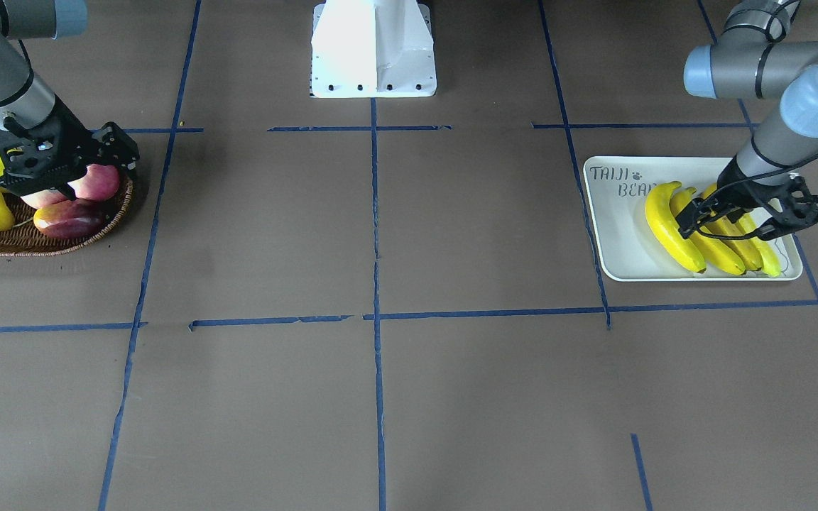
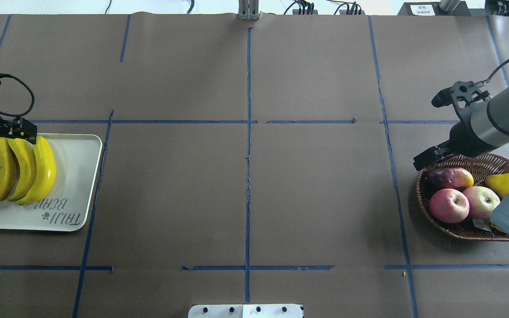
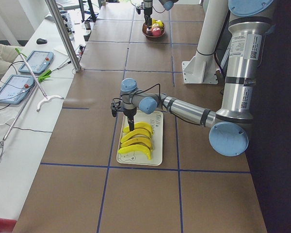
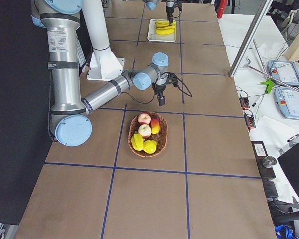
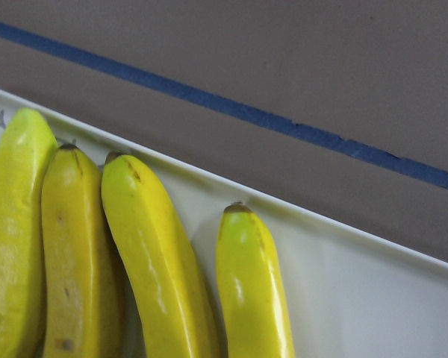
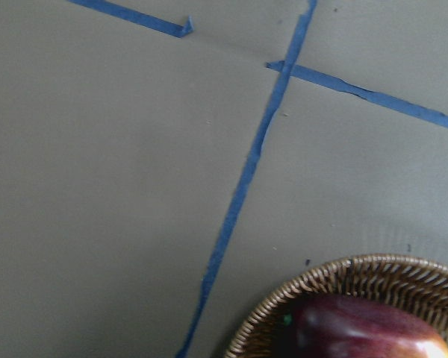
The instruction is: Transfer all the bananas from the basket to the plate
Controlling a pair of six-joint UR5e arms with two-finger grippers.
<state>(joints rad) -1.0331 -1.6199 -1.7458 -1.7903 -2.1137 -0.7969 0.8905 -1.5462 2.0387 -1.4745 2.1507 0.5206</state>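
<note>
Since all four bananas [image 2: 20,170] lie flat and side by side on the plate [image 2: 75,176], each touching its neighbour, you can take the carrying as done. What is in hand now looks like the release and retreat after the last placement.

The left claw [image 2: 27,129] hangs just over the middle bananas, close to the ends that point at the plate's rim farther from the robot. It grips nothing. Its fingers are spread.

The basket [image 2: 422,194] sits well apart from the plate, at the opposite end of the surface [image 2: 245,198]. The right claw [image 2: 429,157] is poised at the basket's plate-side rim, also carrying nothing, and its fingers are spread too. In the basket you can see two apples [image 2: 449,205], a dark red fruit [image 2: 451,177] and stubby yellow fruit [image 2: 502,183], but no banana.

Your next move, as I judge it, is to lift the left claw straight up from the plate. A sideways drag could catch a banana and roll it toward the bare half. Draw the right claw back as well, and check the basket once it is unobstructed.
</note>
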